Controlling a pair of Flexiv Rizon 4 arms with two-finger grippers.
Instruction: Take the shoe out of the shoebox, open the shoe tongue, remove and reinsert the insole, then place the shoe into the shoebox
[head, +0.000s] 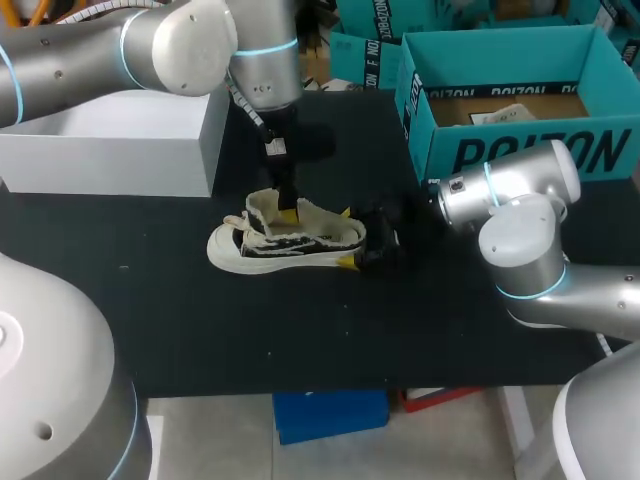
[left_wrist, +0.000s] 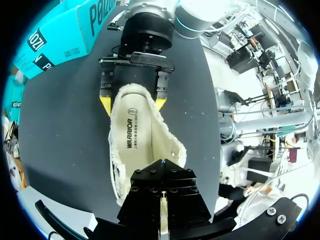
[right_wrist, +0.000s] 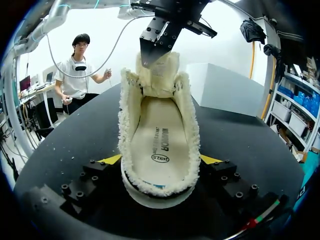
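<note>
Clearly, with the shoe on the bench outside the shoebox, right tool clamped on its heel, left tool pinching the tongue, an overhard pull could slip the tongue or drag the heel loose.

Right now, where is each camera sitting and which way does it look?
Head view: high behind the robot, facing down at the table; both arms, left gripper and right gripper on the shoe.
Left wrist view: above the toe, facing the heel that the right gripper clamps; its own gripper shows.
Right wrist view: low behind the heel, facing the tongue that the left gripper pinches; own yellow tips show.
Both wrist views share the insole, from opposite ends.
</note>
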